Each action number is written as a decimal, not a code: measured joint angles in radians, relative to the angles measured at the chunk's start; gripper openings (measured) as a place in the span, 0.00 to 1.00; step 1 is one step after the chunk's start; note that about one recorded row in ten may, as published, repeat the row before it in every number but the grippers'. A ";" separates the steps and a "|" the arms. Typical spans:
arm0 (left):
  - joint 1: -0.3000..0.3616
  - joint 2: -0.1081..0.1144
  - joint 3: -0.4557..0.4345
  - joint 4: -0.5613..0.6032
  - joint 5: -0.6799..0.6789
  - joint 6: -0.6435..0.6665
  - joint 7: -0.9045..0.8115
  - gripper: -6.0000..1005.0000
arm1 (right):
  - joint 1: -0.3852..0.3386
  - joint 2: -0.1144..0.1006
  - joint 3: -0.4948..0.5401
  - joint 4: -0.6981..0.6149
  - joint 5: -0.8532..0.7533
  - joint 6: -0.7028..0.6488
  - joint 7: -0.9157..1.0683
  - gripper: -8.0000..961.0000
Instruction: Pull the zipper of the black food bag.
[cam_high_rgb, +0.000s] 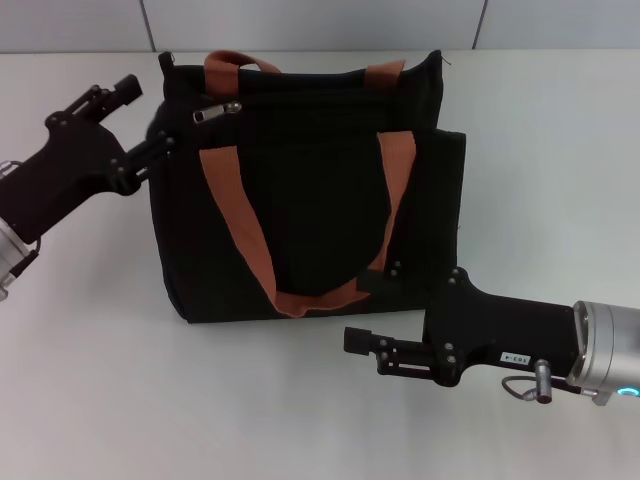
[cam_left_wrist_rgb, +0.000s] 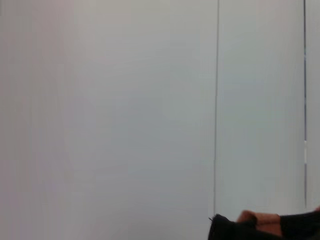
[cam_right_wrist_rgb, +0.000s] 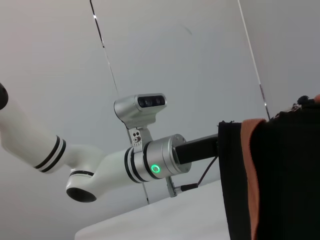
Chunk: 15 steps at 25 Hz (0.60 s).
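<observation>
The black food bag (cam_high_rgb: 310, 200) stands upright mid-table, its orange-brown strap handles (cam_high_rgb: 235, 215) facing me. The zipper (cam_high_rgb: 214, 112), a small silver pull tab, lies near the top left end of the bag. My left gripper (cam_high_rgb: 147, 116) is open at the bag's upper left corner, and its lower finger (cam_high_rgb: 162, 143) touches the bag's side edge, a little left of the tab. My right gripper (cam_high_rgb: 357, 340) rests low on the table just in front of the bag's lower right part, pointing left. An edge of the bag (cam_right_wrist_rgb: 285, 175) fills the right part of the right wrist view; a corner of the bag (cam_left_wrist_rgb: 250, 229) shows in the left wrist view.
The white table (cam_high_rgb: 150, 400) runs around the bag on all sides, with a pale wall (cam_high_rgb: 320, 25) close behind. The left arm (cam_right_wrist_rgb: 150, 165), with its wrist camera, reaches in behind the bag in the right wrist view.
</observation>
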 joint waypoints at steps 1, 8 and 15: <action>0.000 0.000 0.000 0.000 0.000 0.000 0.000 0.73 | 0.000 0.000 0.000 0.001 0.001 0.001 0.000 0.74; 0.016 0.000 0.000 -0.010 -0.032 0.015 0.001 0.73 | 0.003 0.000 0.000 0.002 0.003 0.009 0.000 0.74; 0.021 0.001 0.024 -0.044 -0.074 0.050 0.000 0.73 | 0.005 0.000 0.000 0.003 0.015 0.009 0.000 0.74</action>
